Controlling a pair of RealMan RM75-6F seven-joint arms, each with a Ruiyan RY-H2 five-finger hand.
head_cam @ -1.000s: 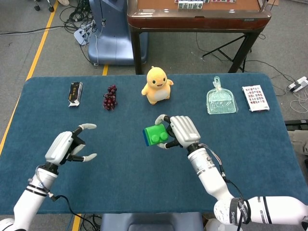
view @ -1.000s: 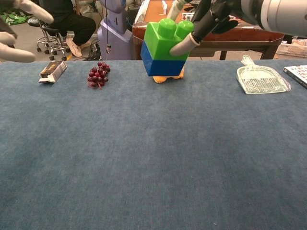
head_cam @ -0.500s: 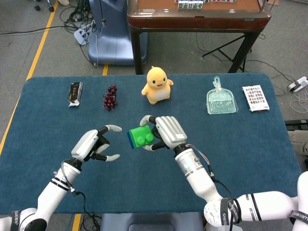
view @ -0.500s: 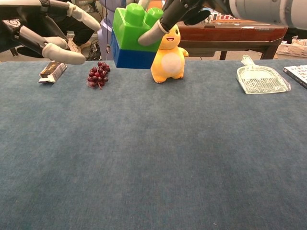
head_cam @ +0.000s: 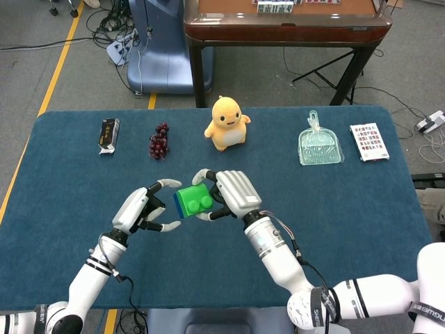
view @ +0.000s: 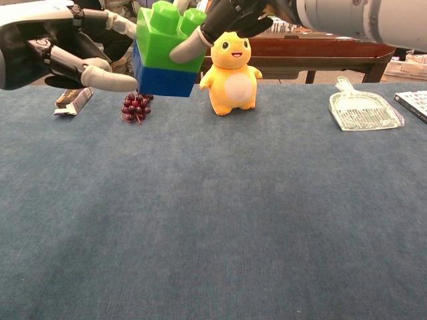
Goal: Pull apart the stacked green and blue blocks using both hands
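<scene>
The stacked pair hangs in the air above the middle of the blue-covered bench [head_cam: 361, 209], well clear of its surface. The right hand [head_cam: 233, 195] holds the green block [view: 167, 37], its fingers [view: 189, 47] pinching two opposite sides, the studded top uncovered. The blue block [view: 162, 75] sits beneath it, pressed tight to the green, its lower half uncovered.

The left hand [head_cam: 142, 207] is just beside the stack with its fingers [view: 110, 81] spread; in the chest view one fingertip reaches the blue block's lower corner and may touch it, but nothing closes on it yet.

Both blocks look like hollow, rigid moulded plastic: light, stiff, smooth-sided and somewhat slippery, not fragile. They are probably joined by a friction fit at the studs, so they should part with a firm pull or a slight rocking tilt, and may let go suddenly.

The best hold for the left hand is likely across the blue block's two opposite flat walls, low down and away from the seam, so that the fingers do not bridge onto the green.

Further back lie a yellow duck toy [head_cam: 227, 123], a bunch of grapes [head_cam: 159, 140] and a clear dustpan [head_cam: 319, 145], well apart from the hands.
</scene>
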